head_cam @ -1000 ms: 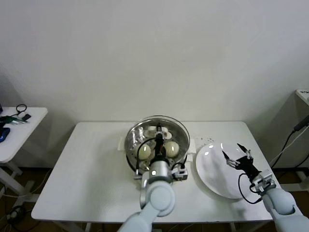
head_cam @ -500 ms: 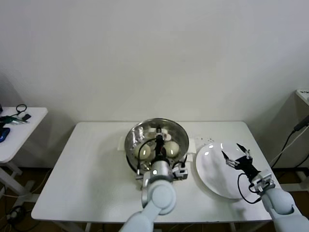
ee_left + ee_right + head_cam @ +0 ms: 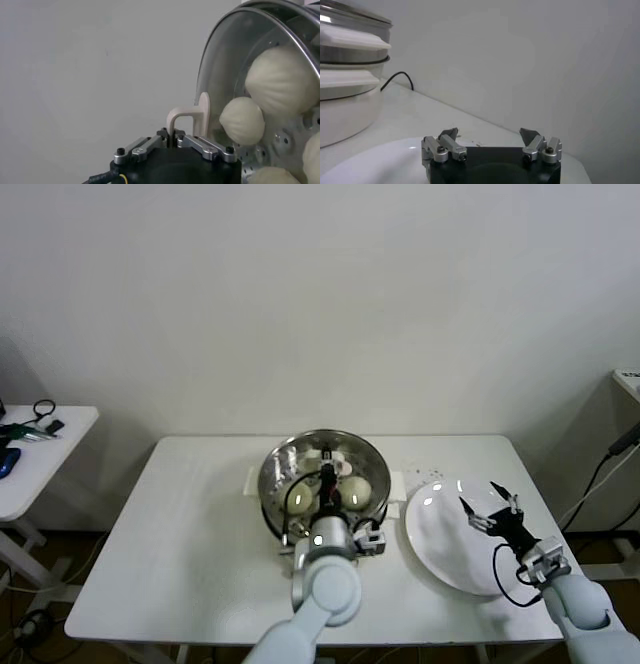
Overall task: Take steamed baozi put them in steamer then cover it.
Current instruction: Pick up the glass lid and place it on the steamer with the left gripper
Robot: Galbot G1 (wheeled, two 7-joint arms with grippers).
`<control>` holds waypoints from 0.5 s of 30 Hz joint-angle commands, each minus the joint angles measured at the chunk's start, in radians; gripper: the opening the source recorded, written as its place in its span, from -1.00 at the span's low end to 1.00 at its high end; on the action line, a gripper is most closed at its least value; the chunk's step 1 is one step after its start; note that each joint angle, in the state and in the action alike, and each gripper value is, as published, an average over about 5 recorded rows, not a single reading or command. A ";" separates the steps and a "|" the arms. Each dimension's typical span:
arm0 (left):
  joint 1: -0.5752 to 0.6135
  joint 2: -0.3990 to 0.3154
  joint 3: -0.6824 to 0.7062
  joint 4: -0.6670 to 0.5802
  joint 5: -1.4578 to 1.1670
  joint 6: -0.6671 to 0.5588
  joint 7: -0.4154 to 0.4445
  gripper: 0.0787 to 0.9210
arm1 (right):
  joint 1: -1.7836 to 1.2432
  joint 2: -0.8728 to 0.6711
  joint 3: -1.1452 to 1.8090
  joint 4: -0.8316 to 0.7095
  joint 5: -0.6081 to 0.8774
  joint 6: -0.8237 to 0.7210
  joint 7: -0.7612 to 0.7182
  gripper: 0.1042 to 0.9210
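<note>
Holding item: left tool (image 3: 174, 137), closed on the cream handle (image 3: 189, 118) of the cover (image 3: 235, 60), a clear glass lid with metal rim, sitting over the steamer (image 3: 283, 462) at the centre of the white bench (image 3: 190, 524). Contents of steamer, seen through the glass: steamed baozi (image 3: 241, 120), cream-white and domed, four visible in the left wrist view, resting on the perforated steel floor. Right tool (image 3: 489, 140): fingers spread wide, gripping nothing, poised over the white plate (image 3: 440, 539), which lies just right of the steamer and carries no food
</note>
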 commanded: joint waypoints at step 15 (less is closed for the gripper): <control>0.010 0.002 -0.008 0.020 -0.014 0.049 -0.050 -0.82 | 0.000 0.018 0.010 -0.004 -0.011 0.001 -0.012 0.76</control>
